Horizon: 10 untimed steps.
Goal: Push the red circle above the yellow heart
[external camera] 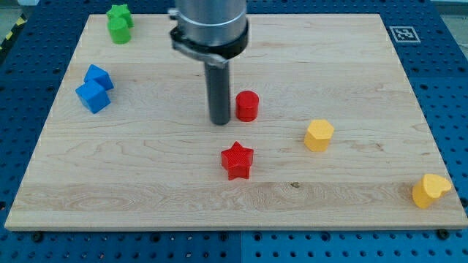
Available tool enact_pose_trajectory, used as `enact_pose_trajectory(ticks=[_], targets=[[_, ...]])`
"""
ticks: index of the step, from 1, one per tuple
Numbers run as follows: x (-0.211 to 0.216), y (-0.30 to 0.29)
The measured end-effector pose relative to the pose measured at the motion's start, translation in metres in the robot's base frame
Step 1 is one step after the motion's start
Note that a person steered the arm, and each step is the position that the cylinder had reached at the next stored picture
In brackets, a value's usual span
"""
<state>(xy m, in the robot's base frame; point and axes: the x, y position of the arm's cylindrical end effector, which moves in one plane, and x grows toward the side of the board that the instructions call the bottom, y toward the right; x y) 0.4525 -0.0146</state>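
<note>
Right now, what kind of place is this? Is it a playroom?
Probably a robot lab, not a playroom. A wooden board sits on a blue bench full of holes, a printed marker lies at its corner, and my tip is beside the red circle.

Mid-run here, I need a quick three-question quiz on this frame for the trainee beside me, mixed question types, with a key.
1. True or false: my tip is at the view's left of the red circle.
2. Which block lies nearest the view's bottom right corner of the board?
A. yellow heart
B. green block
C. red star
3. Fill in: the two blue blocks sit near the view's ____ edge.

Key:
1. True; the tip stands close beside the circle, and I cannot tell whether they touch.
2. A; the yellow hexagon lies further up and left.
3. left
</note>
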Motion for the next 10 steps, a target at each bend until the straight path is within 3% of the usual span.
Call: enact_pose_trajectory(ticks=[4, 7, 10], targets=[[-0.034, 0.05], [-0.061, 0.162], [-0.045, 0.164]])
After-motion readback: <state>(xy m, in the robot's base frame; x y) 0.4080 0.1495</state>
